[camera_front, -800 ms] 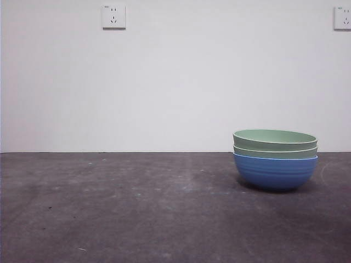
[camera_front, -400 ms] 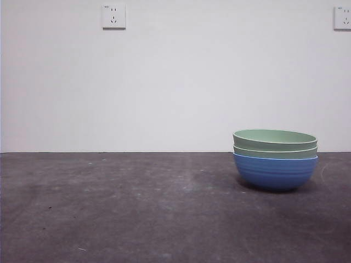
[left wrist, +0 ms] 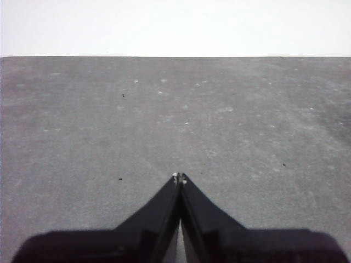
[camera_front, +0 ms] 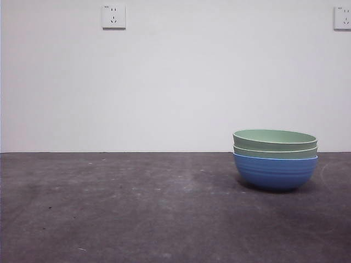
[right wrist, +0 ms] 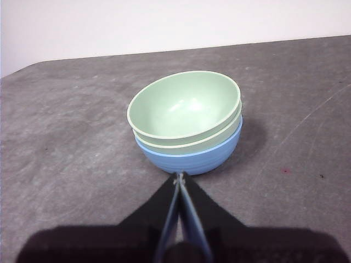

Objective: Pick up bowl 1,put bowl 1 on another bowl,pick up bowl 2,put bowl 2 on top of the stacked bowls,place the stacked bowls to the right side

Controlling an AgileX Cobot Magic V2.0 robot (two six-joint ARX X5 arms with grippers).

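The left tool [left wrist: 180,178] hangs over bare grey table [left wrist: 109,120], its two black jaws pressed together tip to tip and holding nothing; none of the bowls shows in its wrist view.

In the front view the left and middle of the table [camera_front: 137,208] carry nothing, and two white wall sockets [camera_front: 113,16] sit high on the pale wall behind. On the right side of the table stand the stacked bowls [camera_front: 275,159]: the blue bowl [camera_front: 275,172] rests on the tabletop, upright, with a pale green bowl [camera_front: 275,152] nested in it and a second pale green bowl [camera_front: 275,139] nested on top, the rims close above one another and the top one tilted.

The right tool [right wrist: 180,176] is clenched on nothing, jaws shut tip to tip. The stack [right wrist: 186,123] sits well beyond those tips, nearly in line with them; the tips are well clear of the blue bowl's [right wrist: 192,159] outer wall. The top green bowl [right wrist: 184,104] looks empty inside.
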